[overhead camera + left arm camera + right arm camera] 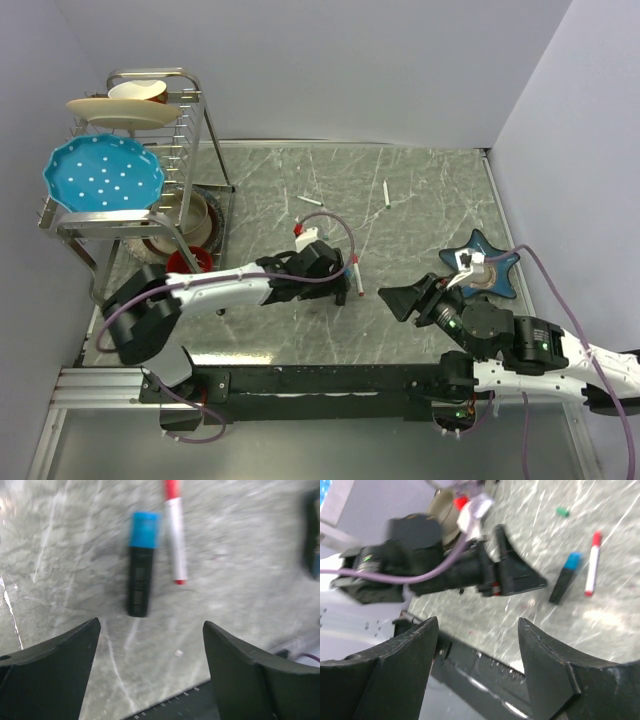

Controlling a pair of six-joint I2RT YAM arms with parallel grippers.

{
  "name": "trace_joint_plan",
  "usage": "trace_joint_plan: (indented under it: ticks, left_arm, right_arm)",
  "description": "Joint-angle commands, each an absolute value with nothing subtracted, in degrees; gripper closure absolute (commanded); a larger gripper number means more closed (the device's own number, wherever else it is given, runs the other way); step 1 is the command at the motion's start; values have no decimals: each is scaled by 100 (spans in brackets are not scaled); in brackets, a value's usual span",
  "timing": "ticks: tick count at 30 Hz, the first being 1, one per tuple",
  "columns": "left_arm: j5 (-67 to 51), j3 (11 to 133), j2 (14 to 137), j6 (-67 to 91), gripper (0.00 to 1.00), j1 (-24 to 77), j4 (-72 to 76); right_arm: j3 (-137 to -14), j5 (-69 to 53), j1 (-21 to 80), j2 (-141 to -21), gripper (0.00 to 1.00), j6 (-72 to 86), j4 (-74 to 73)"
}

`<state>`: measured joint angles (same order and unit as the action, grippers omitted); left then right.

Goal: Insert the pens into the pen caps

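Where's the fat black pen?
In the left wrist view, the thick black blue-ended pen lies on the grey table, just left of the white red-tipped pen.

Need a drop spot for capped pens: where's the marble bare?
Bare: far-right corner, between thin white pen and right wall, beyond blue star-shaped dish. Crowded: centre, around black blue-ended marker, red-capped white pen, left gripper, right gripper.

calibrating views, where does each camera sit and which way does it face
top external: above, behind the bases, looking down on the table; left arm, right arm show.
left wrist: looks down at the black-and-blue pen and red-capped pen; own open jaws.
right wrist: faces the left arm across the table; own open jaws.
shared: both wrist views show those pens.
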<state>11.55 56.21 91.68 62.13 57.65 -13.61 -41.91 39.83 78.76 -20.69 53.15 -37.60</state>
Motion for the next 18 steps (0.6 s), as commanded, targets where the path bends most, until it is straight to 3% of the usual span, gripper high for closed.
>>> trace_joint_plan:
  ticks: [1, 6, 9, 15, 18]
  left_arm:
    - [1319, 5494, 8273, 5854, 9, 5801, -1213]
    - [1213, 5282, 7656, 5354, 2, 5801, -1134]
    - [1195, 5195, 7217, 5116, 1, 5801, -1204]
    - [818, 4659, 6136, 4502, 1, 5801, -897]
    - [458, 4605, 5784, 4159, 1, 5801, -896]
  right_arm:
    - [-4841, 4972, 7893, -2346, 30, 4633, -3587]
    - [-5237, 5519, 7744, -3091, 33, 3631, -3226]
    - [-5554, 5065, 7017, -3619, 33, 3191, -3077]
    - [-5476, 2132, 3809, -4330, 33, 2655, -2400]
    - [-5633, 1496, 2674, -5129, 32, 2479, -2207]
